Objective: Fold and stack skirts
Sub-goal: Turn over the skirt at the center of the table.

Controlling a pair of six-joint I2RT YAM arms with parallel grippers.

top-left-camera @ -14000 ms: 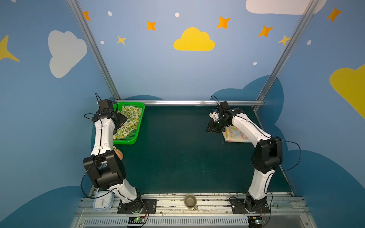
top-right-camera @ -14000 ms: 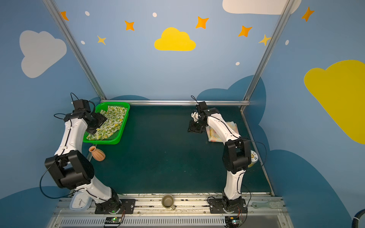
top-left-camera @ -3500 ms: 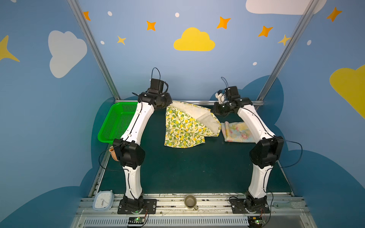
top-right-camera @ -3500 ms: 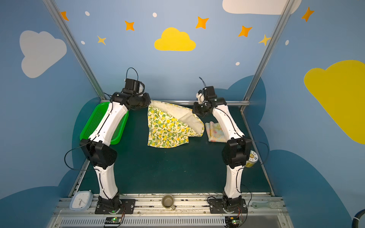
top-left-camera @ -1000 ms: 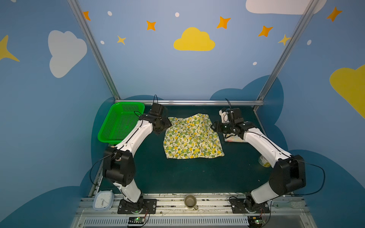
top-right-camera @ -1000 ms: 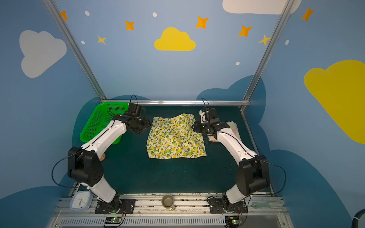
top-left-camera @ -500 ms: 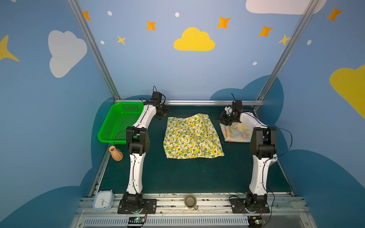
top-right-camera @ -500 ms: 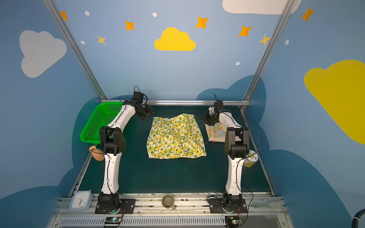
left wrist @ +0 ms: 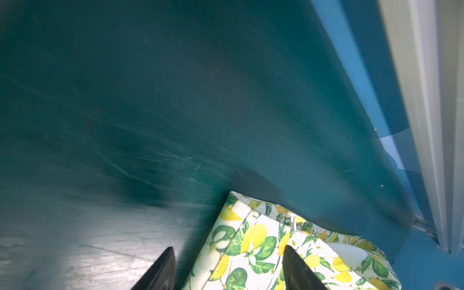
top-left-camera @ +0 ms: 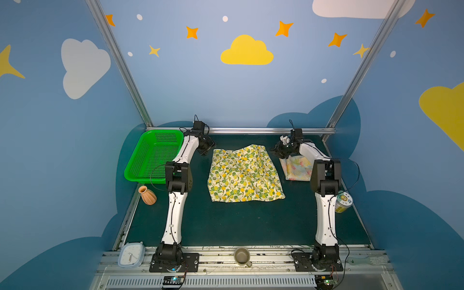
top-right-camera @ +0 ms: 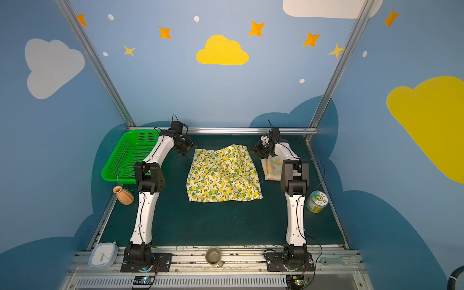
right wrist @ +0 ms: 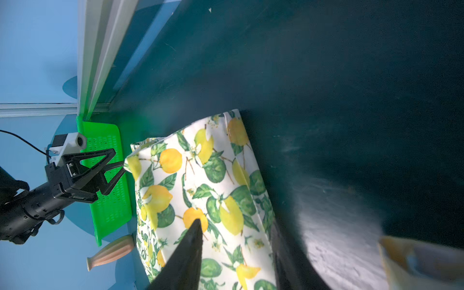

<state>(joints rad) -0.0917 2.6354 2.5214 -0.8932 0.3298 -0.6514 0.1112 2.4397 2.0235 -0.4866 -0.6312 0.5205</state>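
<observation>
1. Right now, the cream cloth skirt printed with yellow lemons and green leaves lies spread out and slightly rumpled in the middle of the dark green tabletop, in both top views.
2. The left gripper hangs low just beside that skirt's far left corner. Its black fingers stand spread. The left wrist view puts the lemon skirt's corner on the tabletop between them, and neither finger closes on it.
3. The right gripper sits near the far right corner of the lemon skirt, between the two garments. Its fingers are also parted. In the right wrist view one finger crosses the lemon print (I cannot tell whether it touches the cloth).
4. The pale yellow cloth skirt with pink flowers and blue-green washes lies as a small folded rectangle by the tabletop's right edge. It is apart from the lemon skirt and partly hidden behind the right arm.
5. The green plastic mesh basket stands in the far left corner of the tabletop. A ribbed terracotta vase sits just beside its near edge.
6. A round tin with a yellow-green label rests near the right arm. An olive mug and a pale blue clock sit on the front rail.
</observation>
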